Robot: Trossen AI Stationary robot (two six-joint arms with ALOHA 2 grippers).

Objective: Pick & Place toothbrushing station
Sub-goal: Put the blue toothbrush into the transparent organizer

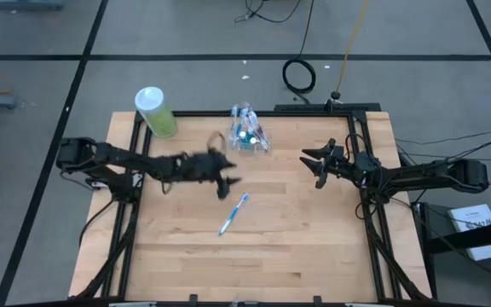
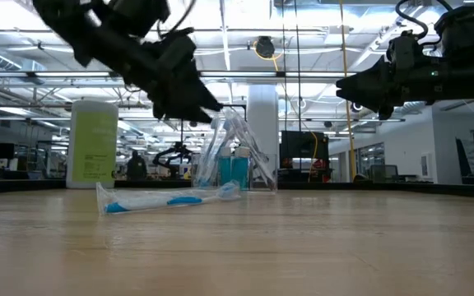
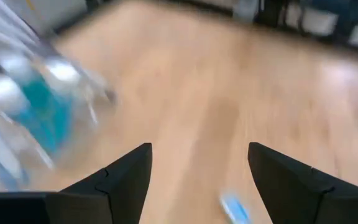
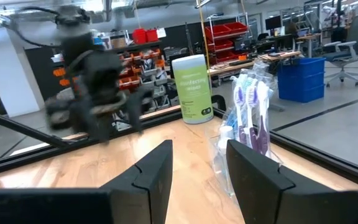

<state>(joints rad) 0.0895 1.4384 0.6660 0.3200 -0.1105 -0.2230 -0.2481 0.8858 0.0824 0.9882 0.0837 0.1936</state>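
Observation:
A small clear plastic cup (image 1: pixel 247 135) stands near the table's far edge with several blue, white and purple toothbrushes and small tubes in it; it also shows in the low view (image 2: pixel 235 160) and the right wrist view (image 4: pixel 248 124). One blue-and-white toothbrush (image 1: pixel 233 213) lies flat on the table; it also shows in the low view (image 2: pixel 167 198). My left gripper (image 1: pixel 226 182) is open and empty above the table, between the cup and the lying toothbrush (image 3: pixel 234 207). My right gripper (image 1: pixel 314 166) is open and empty, to the right of the cup, above the table.
A light-green bottle with a white cap (image 1: pixel 155 112) stands at the table's far left corner. Black frame rails (image 1: pixel 361 145) run along the table's left, right and far edges. Bare wood lies between the lying toothbrush and the table's near edge.

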